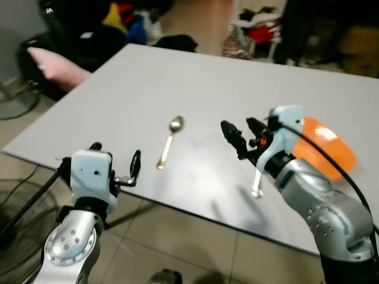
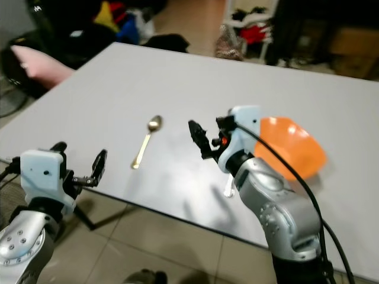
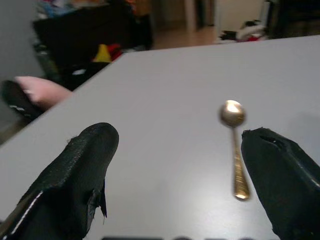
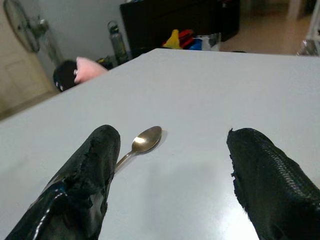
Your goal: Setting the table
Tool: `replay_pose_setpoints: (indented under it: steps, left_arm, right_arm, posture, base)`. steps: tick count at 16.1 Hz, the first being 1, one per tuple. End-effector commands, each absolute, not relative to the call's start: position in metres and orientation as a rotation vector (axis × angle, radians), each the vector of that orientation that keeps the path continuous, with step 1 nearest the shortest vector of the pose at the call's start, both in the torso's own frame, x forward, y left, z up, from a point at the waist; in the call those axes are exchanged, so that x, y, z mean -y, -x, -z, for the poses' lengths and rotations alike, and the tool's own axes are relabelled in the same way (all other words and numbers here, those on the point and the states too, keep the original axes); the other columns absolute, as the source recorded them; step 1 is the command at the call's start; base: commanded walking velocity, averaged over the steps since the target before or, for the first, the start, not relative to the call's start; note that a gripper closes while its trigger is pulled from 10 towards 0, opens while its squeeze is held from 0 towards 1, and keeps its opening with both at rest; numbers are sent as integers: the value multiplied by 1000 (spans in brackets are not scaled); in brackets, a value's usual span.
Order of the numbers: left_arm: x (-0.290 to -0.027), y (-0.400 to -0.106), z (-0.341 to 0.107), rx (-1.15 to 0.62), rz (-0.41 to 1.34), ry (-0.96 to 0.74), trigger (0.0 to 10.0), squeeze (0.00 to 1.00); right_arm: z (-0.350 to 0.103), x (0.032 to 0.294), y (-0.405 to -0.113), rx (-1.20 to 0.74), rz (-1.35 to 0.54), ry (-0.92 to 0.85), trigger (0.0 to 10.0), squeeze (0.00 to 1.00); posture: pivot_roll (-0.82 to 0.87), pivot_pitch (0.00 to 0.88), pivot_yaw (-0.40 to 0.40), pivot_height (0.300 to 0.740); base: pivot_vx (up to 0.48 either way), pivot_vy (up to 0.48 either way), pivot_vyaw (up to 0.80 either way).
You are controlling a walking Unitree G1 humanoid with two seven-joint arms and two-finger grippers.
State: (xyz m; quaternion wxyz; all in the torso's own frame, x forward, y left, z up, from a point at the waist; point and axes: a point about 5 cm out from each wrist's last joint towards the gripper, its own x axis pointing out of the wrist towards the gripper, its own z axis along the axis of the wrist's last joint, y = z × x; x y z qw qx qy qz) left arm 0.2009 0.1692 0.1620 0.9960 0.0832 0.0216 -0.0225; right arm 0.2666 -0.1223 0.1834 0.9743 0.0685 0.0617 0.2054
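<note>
On the grey surface (image 1: 195, 77), near its front edge, a gold spoon (image 1: 169, 141) lies flat, bowl pointing far, handle near. To its right an orange bowl (image 1: 324, 146) rests, partly hidden by the right arm. The right end effector (image 1: 243, 134) hovers between spoon and bowl, forearm bent up from the near right, fingers apart and empty. A small white item (image 1: 257, 184) lies beneath that wrist. The left end effector (image 1: 115, 160) is held off the near edge, left of the spoon, fingers spread wide, holding nothing.
</note>
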Motion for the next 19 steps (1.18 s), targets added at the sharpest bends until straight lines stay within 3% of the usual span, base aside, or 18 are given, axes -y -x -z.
replay_pose_setpoints:
  steps: [1, 7, 9, 14, 19]
  left_arm:
    - [-167, -203, -163, -36, 42, -175, 10000, 0]
    - [-167, -212, -162, -31, 20, -174, 10000, 0]
    - [-166, -214, -161, -25, 13, -167, 10000, 0]
    - [-170, -205, -158, -56, -1, -205, 10000, 0]
    - [-173, -199, -157, -64, -19, -197, 10000, 0]
  right_arm:
    - [-183, 120, -265, -96, -416, -86, 10000, 0]
    - [-172, 129, -262, -82, -422, -68, 10000, 0]
    - [-171, 128, -262, -90, -441, -141, 10000, 0]
    - [-154, 127, -253, -170, -513, -181, 10000, 0]
    - [-146, 134, -256, -193, -455, -255, 10000, 0]
  posture:
    - [-42, 17, 62, 740]
    - [-65, 16, 82, 740]
    - [-67, 15, 74, 740]
    - [-43, 22, 46, 740]
    - [-32, 27, 45, 740]
  base:
    - [0, 0, 800]
    - [0, 0, 800]
    - [0, 0, 800]
    - [0, 0, 800]
    - [0, 0, 800]
